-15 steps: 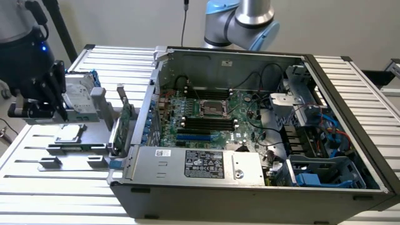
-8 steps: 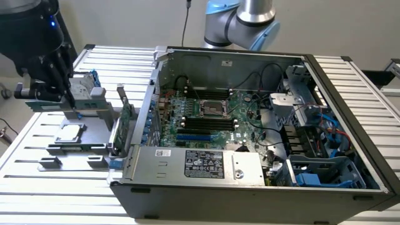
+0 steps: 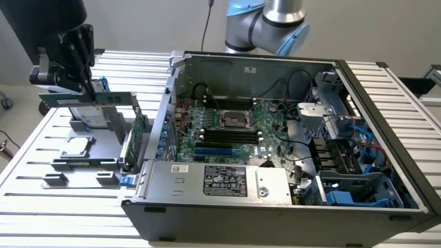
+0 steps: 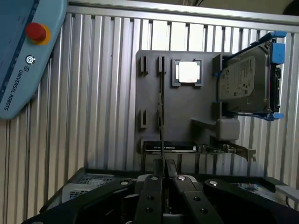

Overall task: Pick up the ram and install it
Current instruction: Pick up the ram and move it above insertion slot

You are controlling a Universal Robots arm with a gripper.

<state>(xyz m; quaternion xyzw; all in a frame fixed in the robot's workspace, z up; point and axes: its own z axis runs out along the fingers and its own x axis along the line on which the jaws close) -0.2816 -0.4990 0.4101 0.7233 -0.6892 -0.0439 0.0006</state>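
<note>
The ram (image 3: 103, 98) is a long thin green stick, held level in the air above the grey parts holder (image 3: 76, 178) at the exterior view's left. My gripper (image 3: 86, 92) is shut on its upper edge. In the wrist view the ram (image 4: 161, 107) appears edge-on as a thin dark line running out from between my shut gripper (image 4: 162, 170) fingers, over the holder (image 4: 187, 116). The motherboard (image 3: 238, 111) lies inside the open computer case, with its black slots (image 3: 227, 136) well to the exterior view's right of the ram.
On the holder sit a square silver processor (image 4: 188, 72), a hard drive (image 4: 247, 84) in a blue frame and a green expansion card (image 3: 138, 132). The case wall (image 3: 162, 119) stands between holder and motherboard. A pendant (image 4: 23, 51) with a red button lies on the slatted table.
</note>
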